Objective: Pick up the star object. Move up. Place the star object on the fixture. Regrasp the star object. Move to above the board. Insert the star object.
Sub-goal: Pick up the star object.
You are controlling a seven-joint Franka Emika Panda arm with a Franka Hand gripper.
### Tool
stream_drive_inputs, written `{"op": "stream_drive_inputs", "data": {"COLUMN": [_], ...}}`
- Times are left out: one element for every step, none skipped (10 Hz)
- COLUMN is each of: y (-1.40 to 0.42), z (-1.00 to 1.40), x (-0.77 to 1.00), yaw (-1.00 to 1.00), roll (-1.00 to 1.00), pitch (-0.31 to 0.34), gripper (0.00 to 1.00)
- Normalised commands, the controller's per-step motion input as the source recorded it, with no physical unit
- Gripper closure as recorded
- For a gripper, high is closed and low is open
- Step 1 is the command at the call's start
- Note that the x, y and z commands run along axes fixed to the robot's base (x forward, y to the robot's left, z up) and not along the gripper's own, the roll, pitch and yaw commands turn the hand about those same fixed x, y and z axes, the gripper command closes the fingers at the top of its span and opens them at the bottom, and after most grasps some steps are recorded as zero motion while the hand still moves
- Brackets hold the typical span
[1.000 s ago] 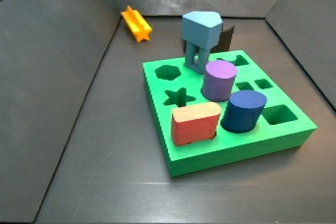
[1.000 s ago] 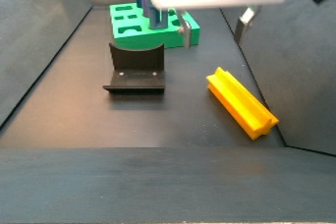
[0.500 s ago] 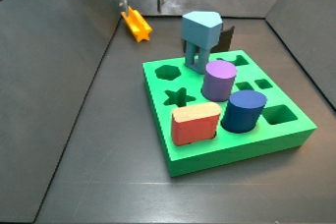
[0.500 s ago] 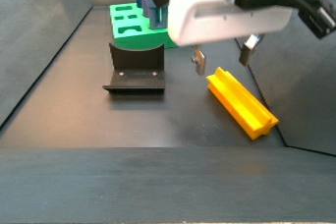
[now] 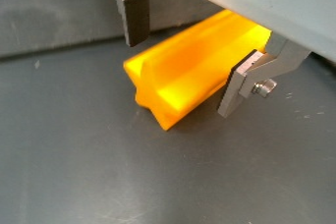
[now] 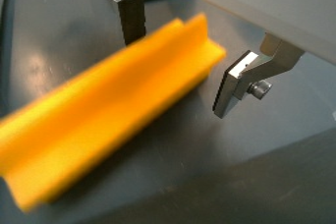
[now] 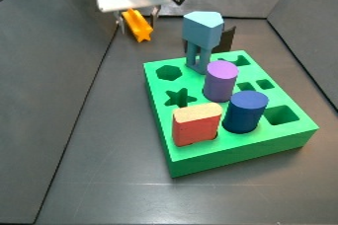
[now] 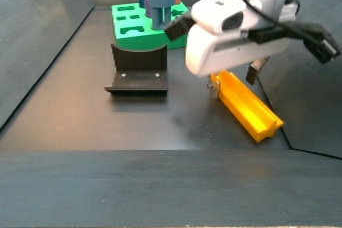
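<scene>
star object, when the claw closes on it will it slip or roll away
The star object lies flat on the dark floor between the open claw fingers. Its ridged, star-shaped profile probably keeps it from rolling. It looks like stiff, glossy plastic, so it likely won't flex, though the smooth faces might slide slightly against the pads if they land on a ridge.

Dark grey floor (image 7: 79, 140) with sloping side walls, matte and lightly scuffed. Resting flat on it: the star object (image 8: 249, 103), orange-yellow, lying on its side toward the 3 o'clock edge in a side view, with the gripper (image 8: 235, 75) lowered over its far end, silver fingers (image 5: 133, 17) straddling the piece in both wrist views. Also on it: the board (image 7: 227, 116), bright green, carrying pegs and a blue-grey stand, and the fixture (image 8: 136, 72), a dark L-shaped bracket just beside the board's near edge.
</scene>
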Motion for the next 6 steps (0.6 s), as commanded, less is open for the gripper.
{"op": "stream_drive_inputs", "data": {"y": [0.00, 0.00, 0.00, 0.00, 0.00, 0.00], "z": [-0.87, 0.00, 0.00, 0.00, 0.00, 0.00], "x": [0.00, 0.00, 0.00, 0.00, 0.00, 0.00], "yaw": [0.21, 0.00, 0.00, 0.00, 0.00, 0.00], "roll": [0.04, 0.00, 0.00, 0.00, 0.00, 0.00], "pitch": [-0.186, 0.000, 0.000, 0.000, 0.000, 0.000], "gripper": [0.00, 0.00, 1.00, 1.00, 1.00, 1.00]}}
